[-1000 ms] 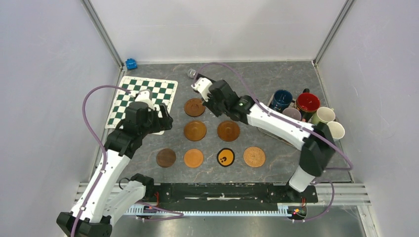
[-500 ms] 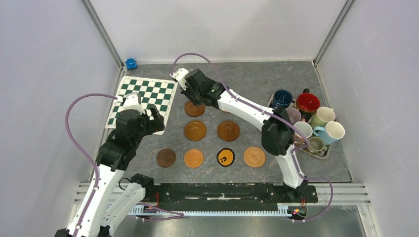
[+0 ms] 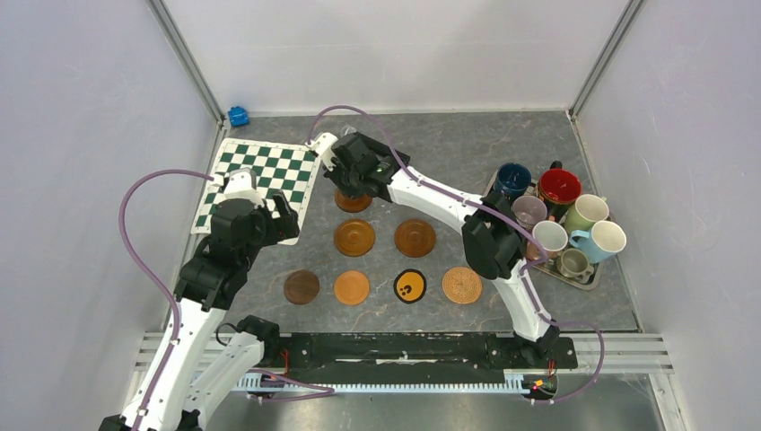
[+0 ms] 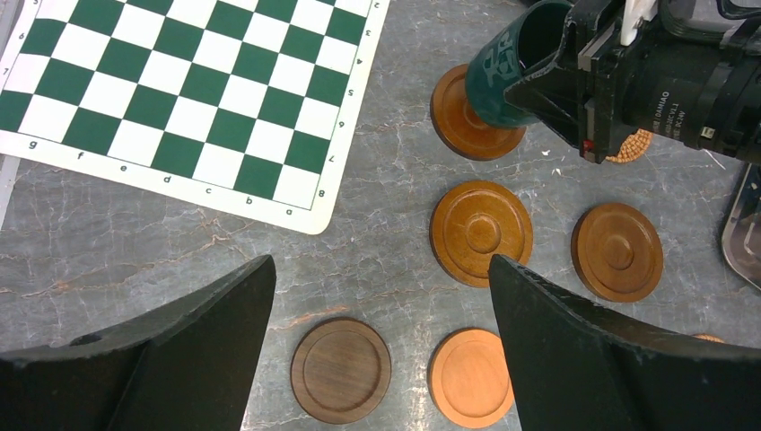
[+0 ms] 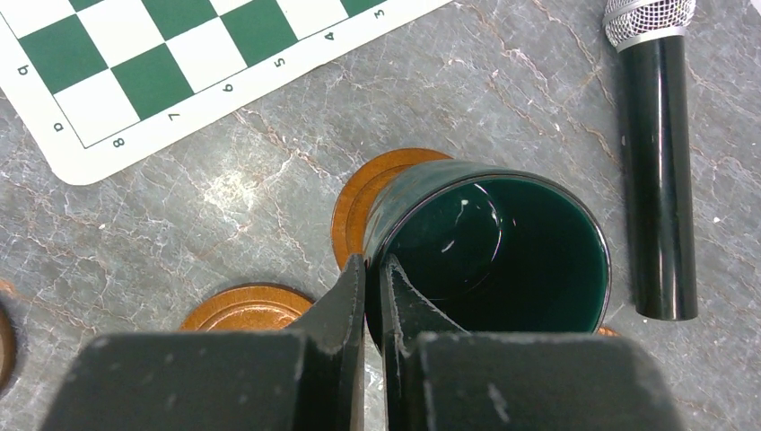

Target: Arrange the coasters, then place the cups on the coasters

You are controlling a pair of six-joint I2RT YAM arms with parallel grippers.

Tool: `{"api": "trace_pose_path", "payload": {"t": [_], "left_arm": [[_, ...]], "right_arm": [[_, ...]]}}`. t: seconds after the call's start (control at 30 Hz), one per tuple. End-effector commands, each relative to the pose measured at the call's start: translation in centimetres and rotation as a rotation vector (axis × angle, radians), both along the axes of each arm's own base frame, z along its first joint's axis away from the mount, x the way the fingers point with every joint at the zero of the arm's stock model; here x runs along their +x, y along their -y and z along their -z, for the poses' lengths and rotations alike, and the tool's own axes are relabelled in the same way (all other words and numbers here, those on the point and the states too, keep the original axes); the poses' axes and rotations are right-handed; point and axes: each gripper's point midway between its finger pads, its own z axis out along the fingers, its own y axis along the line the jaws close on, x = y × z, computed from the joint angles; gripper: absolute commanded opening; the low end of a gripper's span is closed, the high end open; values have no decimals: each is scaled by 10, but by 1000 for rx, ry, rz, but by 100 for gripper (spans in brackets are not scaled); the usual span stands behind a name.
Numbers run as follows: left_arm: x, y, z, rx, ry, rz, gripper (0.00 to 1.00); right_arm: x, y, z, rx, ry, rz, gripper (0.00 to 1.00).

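At the array's 11 o'clock corner, R gripper was clamped on the rim of the dark green glazed mug. The mug sat over the round brown grooved wooden coaster, which showed at its 10 o'clock; contact w/ it unclear. L gripper hung wide open, empty, well apart at 8 o'clock.

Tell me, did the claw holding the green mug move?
Yes. The right claw, gripping the dark green mug, moved left toward the chess mat.
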Motion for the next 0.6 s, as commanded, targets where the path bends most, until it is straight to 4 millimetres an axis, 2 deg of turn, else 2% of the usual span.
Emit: {"api": "trace_pose_path", "payload": {"t": [0.0,0.4,0.57], "left_arm": [[2,-4,-6,30,28,-5,95],[1,-5,-5,37,24,-11,96],[2,-5,-3,39,18,-9,96]], "right_arm": [[13,-23,-36,112,89,-14,1],[17,-20,-9,55,79,-9,3],[16,-21,-5,49,72,-19,6]]}}
